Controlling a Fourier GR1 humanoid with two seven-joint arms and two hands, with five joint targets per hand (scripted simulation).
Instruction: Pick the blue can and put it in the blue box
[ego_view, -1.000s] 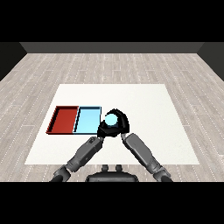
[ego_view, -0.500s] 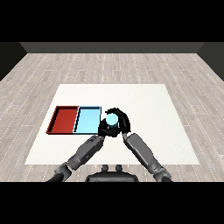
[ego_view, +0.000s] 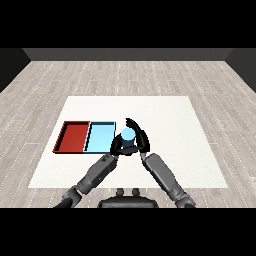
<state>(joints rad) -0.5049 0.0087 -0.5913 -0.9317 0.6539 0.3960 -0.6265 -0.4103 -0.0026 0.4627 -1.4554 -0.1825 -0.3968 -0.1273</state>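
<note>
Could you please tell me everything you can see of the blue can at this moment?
The blue can looks like a small light blue cylinder, upright, with its round top facing up. It sits just right of the light blue tray, at its right edge. The right robot hand curls round it from the right, and the left robot hand closes in from the left. Its lower body is hidden by fingers.

A bare test room, more lab than home: a square white worktop (ego_view: 165, 145) stands alone on a floor of pale grey wooden planks (ego_view: 125, 75), with a dark wall (ego_view: 128, 54) behind. The only furnishings are a flat red tray (ego_view: 72, 137) and a flat light blue tray (ego_view: 100, 137) lying side by side.
</note>
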